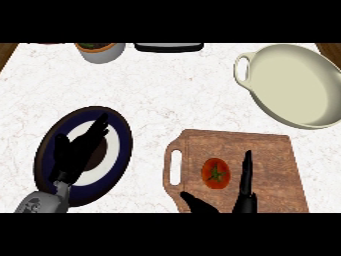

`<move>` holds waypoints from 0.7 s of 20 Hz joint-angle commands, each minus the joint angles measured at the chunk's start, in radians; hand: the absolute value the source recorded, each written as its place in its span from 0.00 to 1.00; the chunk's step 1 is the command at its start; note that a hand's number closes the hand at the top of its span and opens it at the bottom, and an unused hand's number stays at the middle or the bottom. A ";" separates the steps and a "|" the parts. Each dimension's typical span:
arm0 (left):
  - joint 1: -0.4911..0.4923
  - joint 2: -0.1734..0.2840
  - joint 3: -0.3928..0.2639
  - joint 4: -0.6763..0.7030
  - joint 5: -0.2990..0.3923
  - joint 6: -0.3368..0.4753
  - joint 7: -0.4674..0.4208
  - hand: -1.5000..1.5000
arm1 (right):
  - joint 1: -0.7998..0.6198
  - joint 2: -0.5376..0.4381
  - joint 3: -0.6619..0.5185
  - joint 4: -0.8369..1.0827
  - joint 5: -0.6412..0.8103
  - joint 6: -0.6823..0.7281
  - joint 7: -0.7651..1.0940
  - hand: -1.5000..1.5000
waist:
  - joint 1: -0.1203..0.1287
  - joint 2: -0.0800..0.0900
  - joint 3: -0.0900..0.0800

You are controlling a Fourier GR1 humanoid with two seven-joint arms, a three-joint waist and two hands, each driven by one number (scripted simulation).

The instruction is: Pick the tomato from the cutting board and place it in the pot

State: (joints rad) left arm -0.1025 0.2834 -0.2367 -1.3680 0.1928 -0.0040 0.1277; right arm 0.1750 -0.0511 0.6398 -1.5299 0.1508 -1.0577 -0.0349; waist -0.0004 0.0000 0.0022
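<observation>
On the wooden cutting board [265, 160], toward its left half, lies the tomato [216, 173], red with a green stem scar facing up. It rests flat on the board, untouched by either hand. The board has a slot handle on its left edge and sits on the white marble counter [165, 90] at lower right of the view.

Right hand [244, 192]: over the lower part of the board, just beside the tomato on its right. Fingers are straight and point away from the robot; the thumb is spread out to the left, below the tomato. The hand is unclenched and holds nothing.

Left hand [81, 147]: above the dark-rimmed plate [123, 145] at lower left, fingers extended and relaxed, nothing in its grasp. The grey forearm enters from the lower edge.

Cream pot [300, 107]: at upper right of the counter, two-handled, well apart from the tomato, beyond the far edge of the board. Its interior shows nothing inside.

Along the far edge of the counter stand a small grey bowl-shaped planter [100, 53] with dark contents and a dark flat object [168, 47], cut off by the view.
</observation>
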 commanded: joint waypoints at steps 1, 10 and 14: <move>0.001 -0.027 -0.012 0.003 -0.031 0.008 -0.006 0.50 | -0.038 0.019 -0.143 0.102 -0.245 0.140 -0.250 0.00 | -0.001 0.000 0.001; 0.001 -0.053 0.043 0.032 -0.047 -0.037 0.007 0.50 | -0.177 0.050 -0.172 0.455 -0.416 0.181 -0.563 1.00 | 0.003 0.001 -0.001; -0.011 -0.054 0.049 -0.004 -0.060 -0.046 0.041 0.50 | -0.204 0.051 -0.215 0.534 -0.537 0.264 -0.699 1.00 | 0.003 0.001 -0.001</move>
State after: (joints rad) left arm -0.0982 0.2382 -0.2049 -1.3657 0.1401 -0.0359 0.1380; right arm 0.0257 -0.0061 0.4778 -1.1244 -0.2803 -0.8564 -0.6230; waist 0.0007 -0.0107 -0.0082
